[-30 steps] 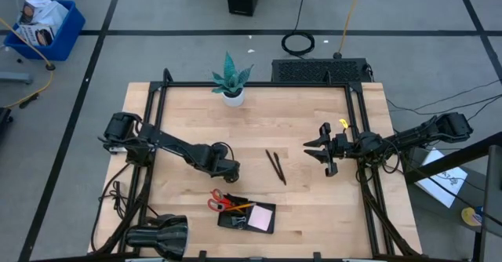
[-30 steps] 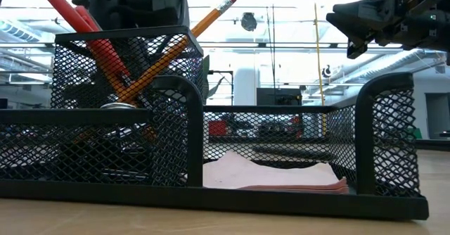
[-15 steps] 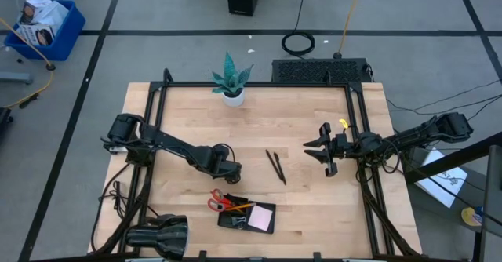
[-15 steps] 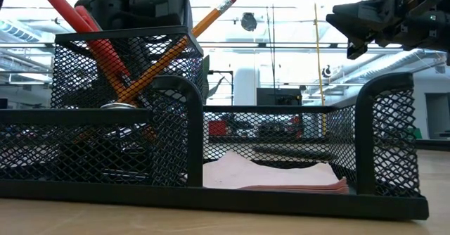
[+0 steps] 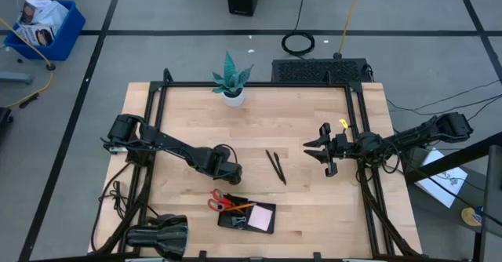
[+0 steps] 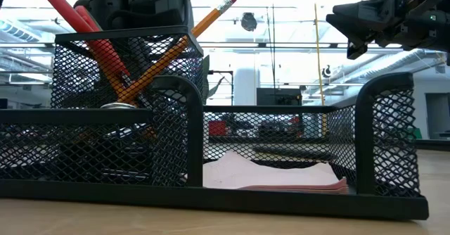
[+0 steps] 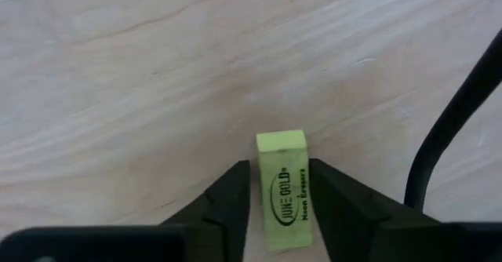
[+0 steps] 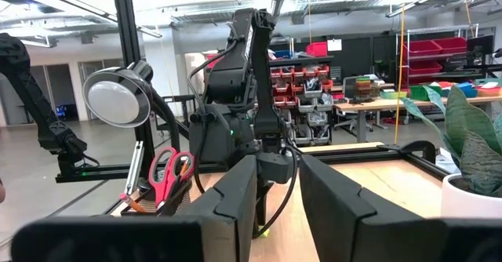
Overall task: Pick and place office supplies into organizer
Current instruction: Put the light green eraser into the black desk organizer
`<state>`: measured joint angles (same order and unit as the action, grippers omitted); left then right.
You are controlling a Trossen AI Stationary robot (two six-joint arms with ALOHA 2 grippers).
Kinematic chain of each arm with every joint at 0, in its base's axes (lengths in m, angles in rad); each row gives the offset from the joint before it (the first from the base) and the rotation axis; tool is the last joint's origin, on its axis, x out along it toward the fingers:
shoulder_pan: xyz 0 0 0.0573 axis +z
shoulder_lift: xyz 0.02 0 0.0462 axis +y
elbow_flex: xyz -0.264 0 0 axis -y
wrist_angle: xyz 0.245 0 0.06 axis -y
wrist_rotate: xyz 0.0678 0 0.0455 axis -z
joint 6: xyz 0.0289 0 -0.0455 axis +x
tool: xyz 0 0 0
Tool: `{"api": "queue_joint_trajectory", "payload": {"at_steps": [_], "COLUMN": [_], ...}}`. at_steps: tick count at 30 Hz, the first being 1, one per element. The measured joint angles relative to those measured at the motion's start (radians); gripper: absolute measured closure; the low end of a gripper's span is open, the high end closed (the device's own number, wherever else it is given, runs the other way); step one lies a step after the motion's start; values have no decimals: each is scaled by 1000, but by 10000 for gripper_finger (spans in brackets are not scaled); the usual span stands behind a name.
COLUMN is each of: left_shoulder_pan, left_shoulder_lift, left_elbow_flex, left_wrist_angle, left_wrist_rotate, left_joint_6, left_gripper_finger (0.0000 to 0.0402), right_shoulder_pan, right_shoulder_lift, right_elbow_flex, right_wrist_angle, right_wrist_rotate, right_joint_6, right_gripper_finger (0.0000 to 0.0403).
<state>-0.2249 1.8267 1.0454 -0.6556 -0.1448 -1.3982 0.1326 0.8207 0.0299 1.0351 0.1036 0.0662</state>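
Left gripper [image 7: 279, 185] down at the table, just above the organizer [image 5: 247, 216]; its fingers [image 7: 227, 203] sit narrow against both sides of a yellow eraser [image 7: 283, 189] lying on the wood. Right gripper [image 5: 323, 153] hovers by the right edge, partly open, empty.

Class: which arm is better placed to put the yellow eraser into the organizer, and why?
Left. Its gripper already brackets the eraser, near the organizer; the right gripper hangs farther off.
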Motion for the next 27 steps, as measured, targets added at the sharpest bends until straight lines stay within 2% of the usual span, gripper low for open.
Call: {"api": "queue_joint_trajectory", "payload": {"at_steps": [4, 9, 20, 24, 27], "left_shoulder_pan": [0, -1, -2, 3, 2], "left_shoulder_lift": [0, 1, -21, -27, -31], "left_elbow_flex": [0, 0, -5, -6, -6], "left_wrist_angle": [3, 5, 22, 38, 83], "left_wrist_rotate": [-3, -28, -72, -154, -164], "left_joint_6": [11, 38, 91, 181, 252], "left_gripper_finger": [305, 329, 336, 337, 337], "right_shoulder_pan": [0, 0, 0, 0, 0], "right_shoulder_lift": [0, 0, 0, 0, 0], "right_elbow_flex": [0, 0, 0, 0, 0], "right_wrist_angle": [0, 0, 0, -1, -1], "right_wrist_rotate": [0, 0, 0, 0, 0], "right_joint_6": [0, 0, 0, 0, 0], "right_gripper_finger": [312, 312, 312, 312, 312]}}
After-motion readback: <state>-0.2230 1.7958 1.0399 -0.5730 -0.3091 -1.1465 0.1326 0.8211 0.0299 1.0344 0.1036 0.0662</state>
